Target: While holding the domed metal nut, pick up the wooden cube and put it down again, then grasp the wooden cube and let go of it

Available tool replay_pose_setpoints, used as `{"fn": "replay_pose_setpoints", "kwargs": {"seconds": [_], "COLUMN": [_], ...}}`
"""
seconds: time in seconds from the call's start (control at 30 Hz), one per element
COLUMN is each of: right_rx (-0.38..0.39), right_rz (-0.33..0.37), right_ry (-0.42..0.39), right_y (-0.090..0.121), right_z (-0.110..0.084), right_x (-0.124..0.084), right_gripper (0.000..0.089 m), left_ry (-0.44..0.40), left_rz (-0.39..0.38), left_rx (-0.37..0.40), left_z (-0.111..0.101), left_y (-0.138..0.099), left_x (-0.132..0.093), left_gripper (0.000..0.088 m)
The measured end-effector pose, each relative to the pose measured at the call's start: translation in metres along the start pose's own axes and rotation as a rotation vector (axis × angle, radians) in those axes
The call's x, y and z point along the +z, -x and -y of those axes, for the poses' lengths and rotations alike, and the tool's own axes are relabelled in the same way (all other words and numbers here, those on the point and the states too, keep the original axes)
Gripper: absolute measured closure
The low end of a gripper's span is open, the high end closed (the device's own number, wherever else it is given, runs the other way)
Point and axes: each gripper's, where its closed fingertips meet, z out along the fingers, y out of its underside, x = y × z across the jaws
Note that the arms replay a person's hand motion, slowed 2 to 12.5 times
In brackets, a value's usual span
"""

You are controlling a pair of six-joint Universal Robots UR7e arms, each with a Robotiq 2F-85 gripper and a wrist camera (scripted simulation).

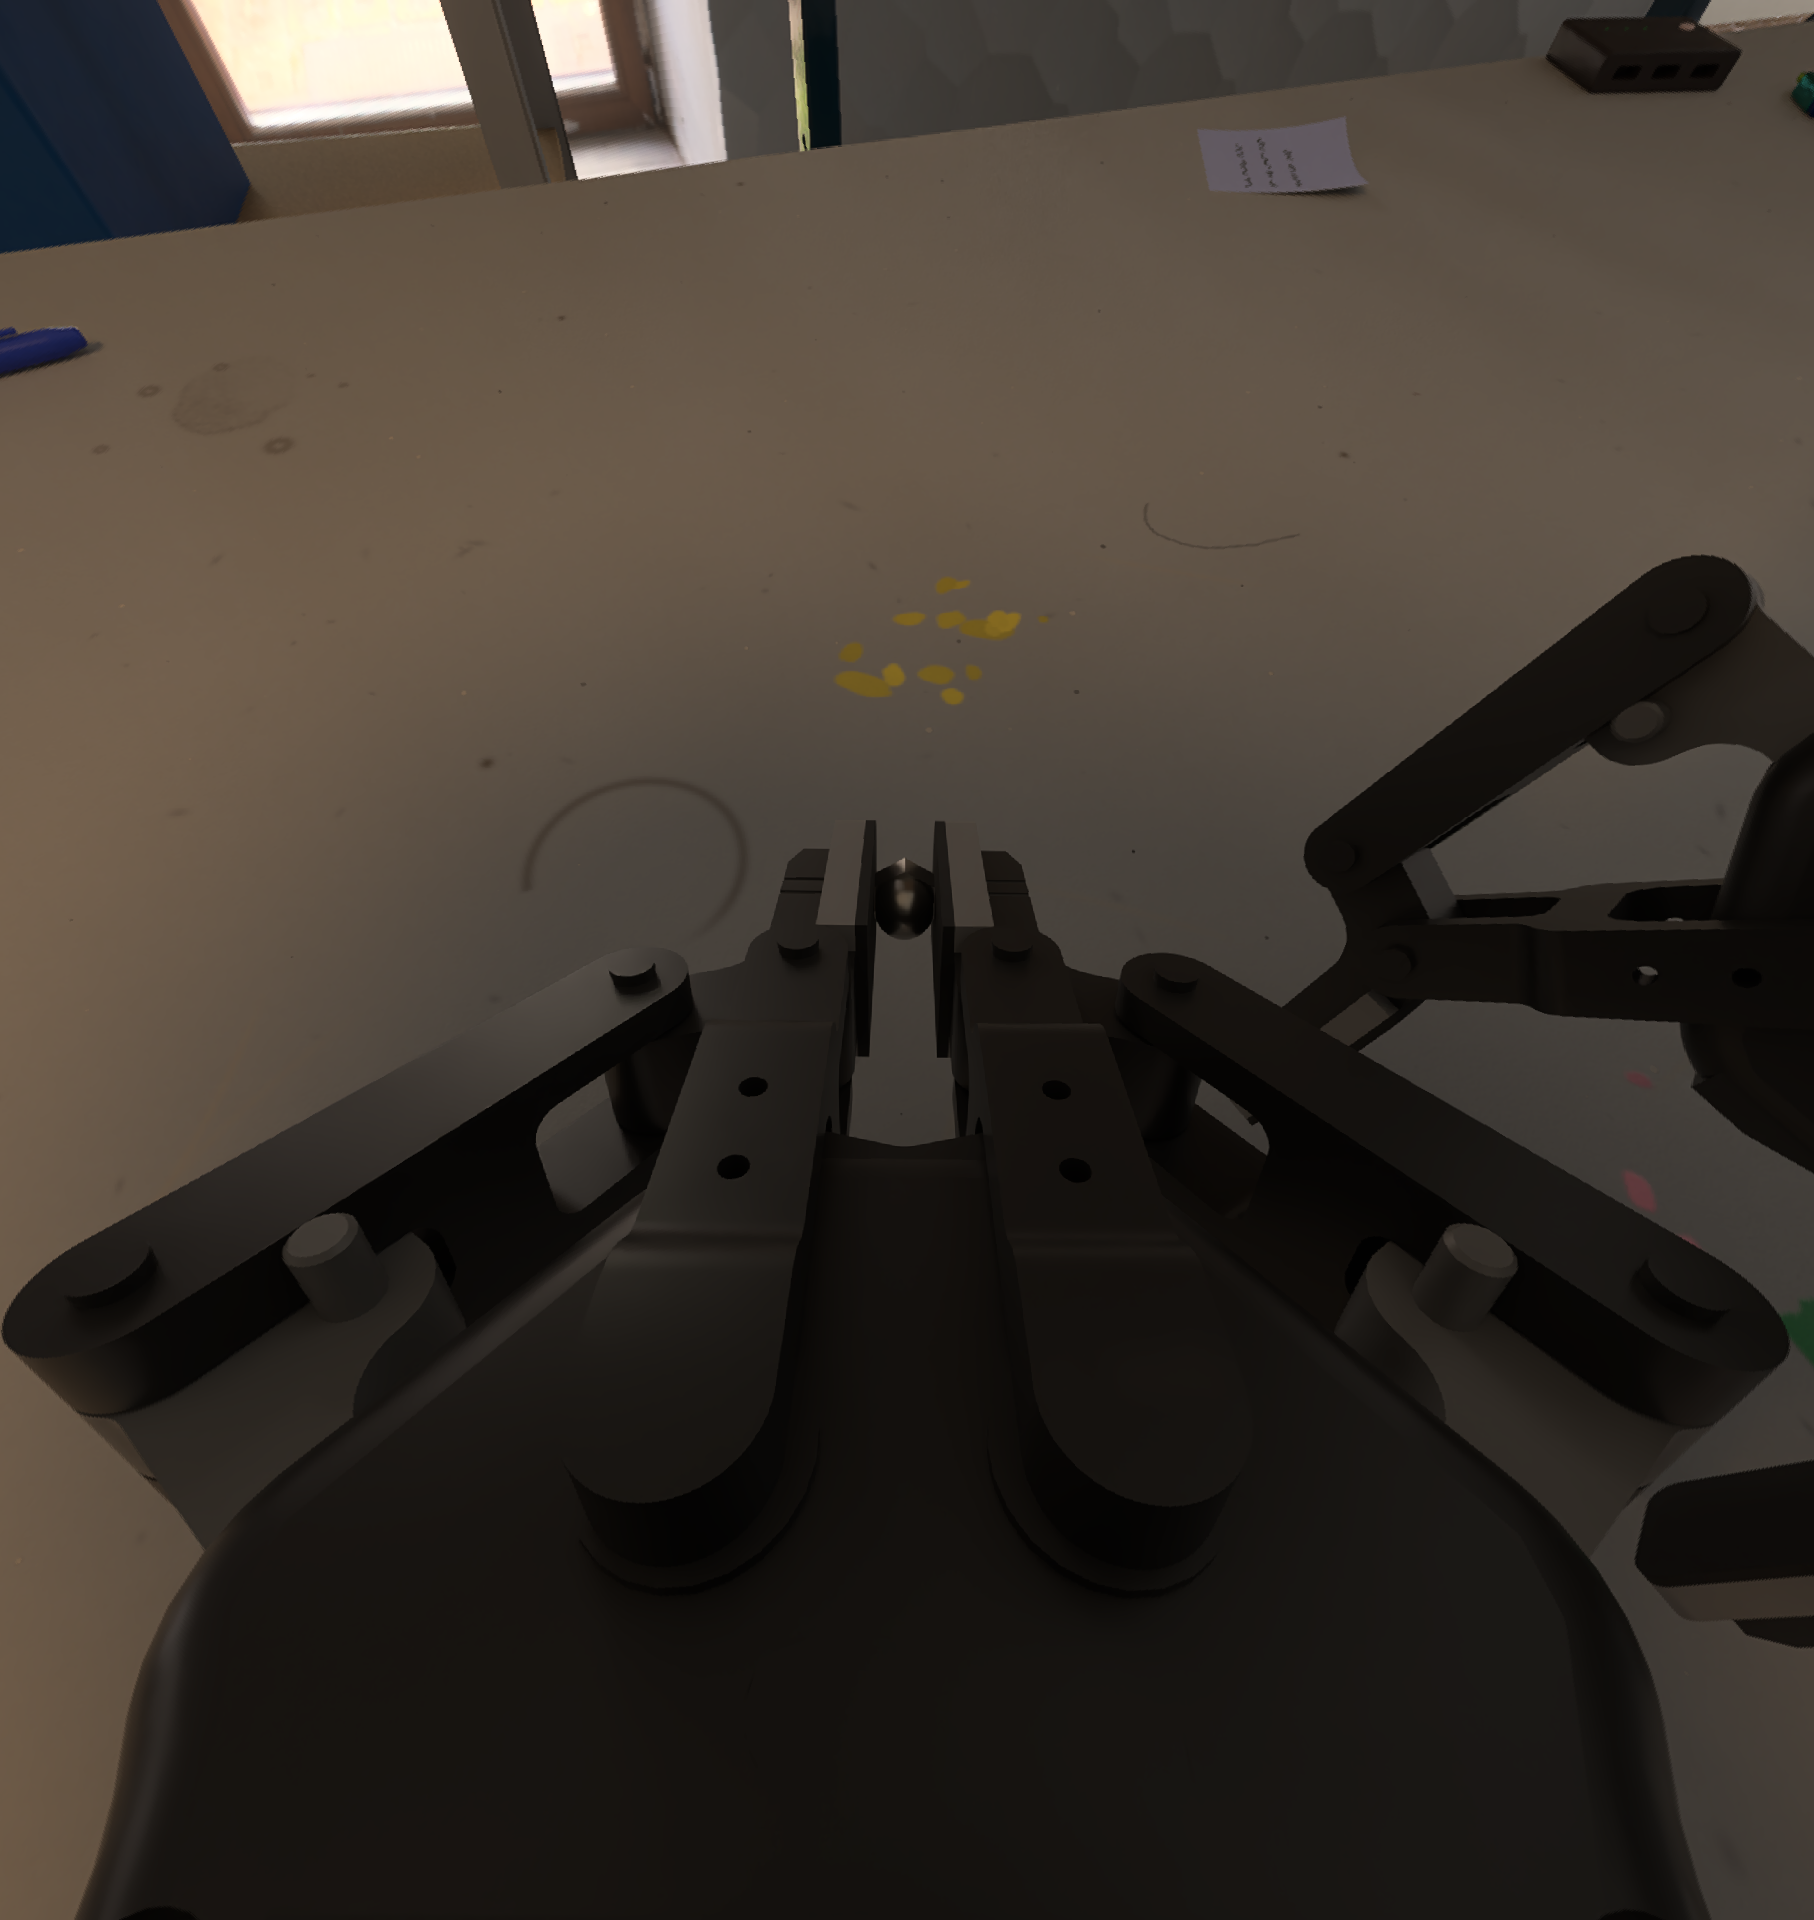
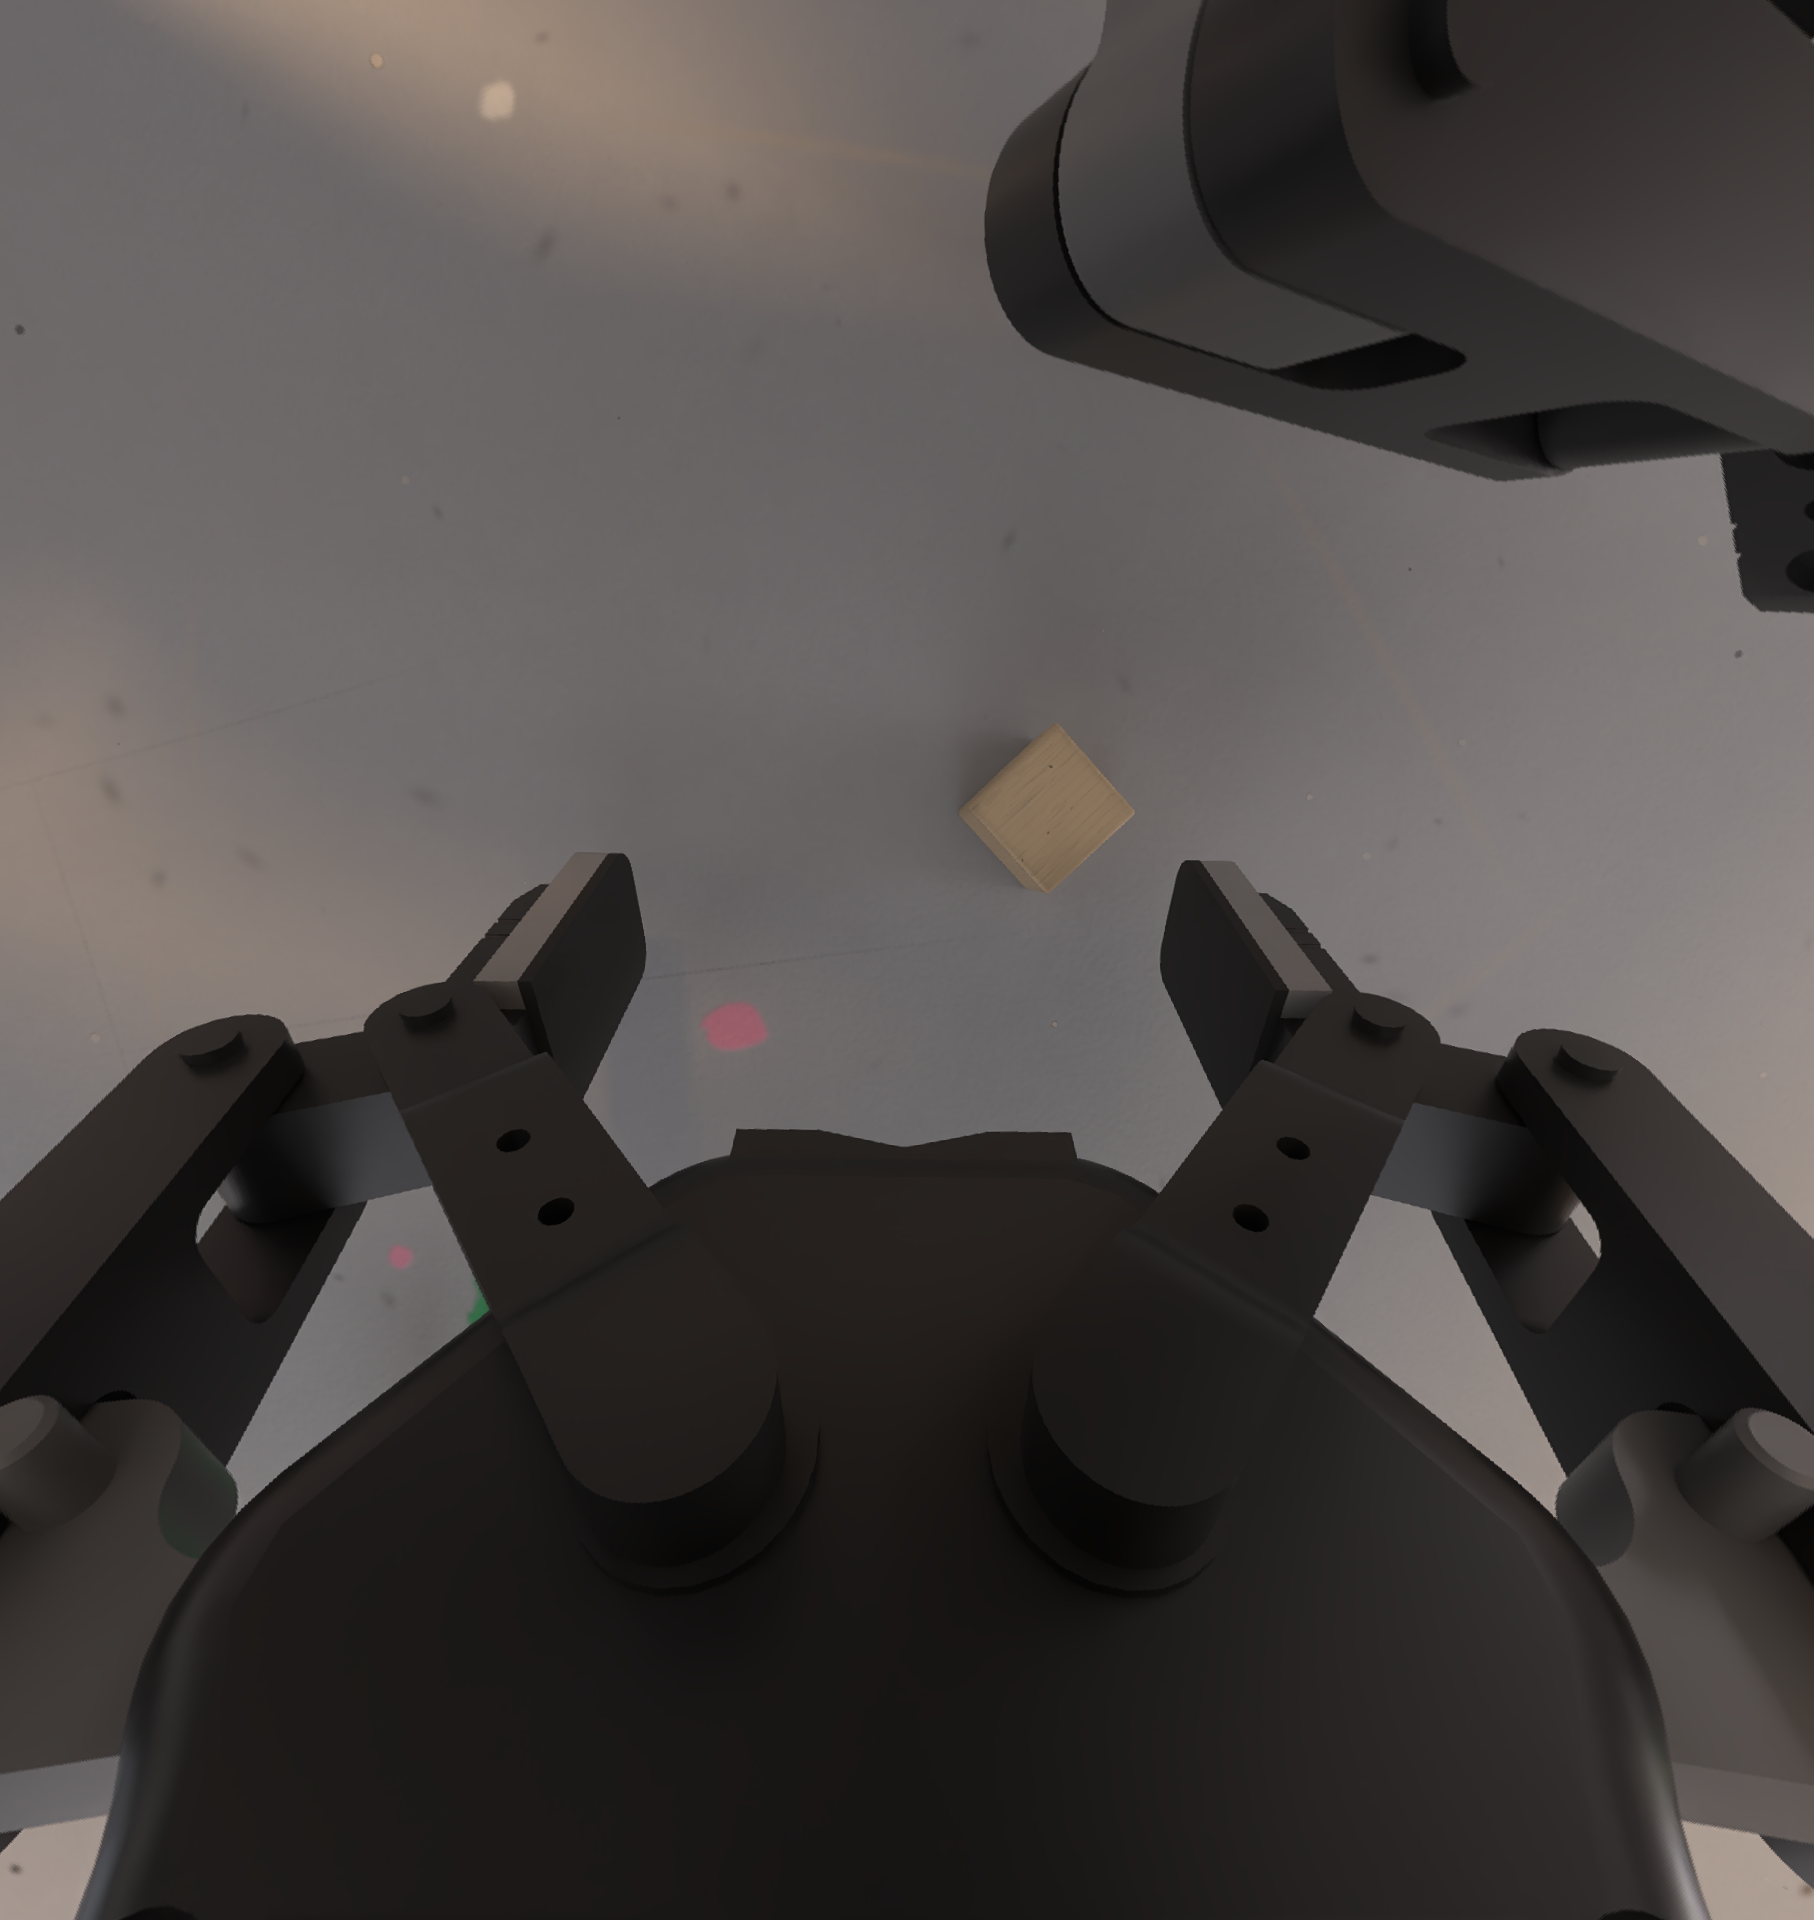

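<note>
In the left wrist view my left gripper (image 1: 903, 883) is shut on the domed metal nut (image 1: 901, 900), a small shiny piece held between the pads above the table. In the right wrist view my right gripper (image 2: 903, 914) is open and empty, looking down at the table. The wooden cube (image 2: 1046, 808) lies on the table below it, a little beyond and right of the middle between the fingertips, turned corner-on. The cube does not show in the left wrist view. The right gripper (image 1: 1505, 831) shows open at the right of the left wrist view.
The left arm's body (image 2: 1402, 229) hangs over the upper right of the right wrist view. On the table: yellow paint spots (image 1: 924, 649), blue pens (image 1: 9, 348) at the left edge, a paper note (image 1: 1277, 156), a black box (image 1: 1641, 52) at the far right.
</note>
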Motion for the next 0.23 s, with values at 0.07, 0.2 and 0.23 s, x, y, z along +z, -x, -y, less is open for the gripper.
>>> {"fn": "replay_pose_setpoints", "kwargs": {"seconds": [0.07,0.2,0.23], "right_rx": [-0.005,-0.017,-0.02], "right_rz": [0.003,0.009,0.01], "right_ry": [0.014,0.046,0.055], "right_y": [-0.0001,-0.0001,-0.0001], "right_z": [0.0001,0.0004,0.0005], "right_x": [0.0002,0.0006,0.0006], "right_gripper": [0.0039,0.0039,0.0039], "left_ry": [0.0,-0.001,-0.001], "left_rz": [0.0,-0.001,-0.001], "left_rx": [0.001,0.0,-0.001], "left_z": [0.0,0.0001,0.0], "left_y": [0.0,0.0001,0.0002], "left_x": [0.0001,0.0,0.0], "left_gripper": [0.0785,0.0785,0.0785]}}
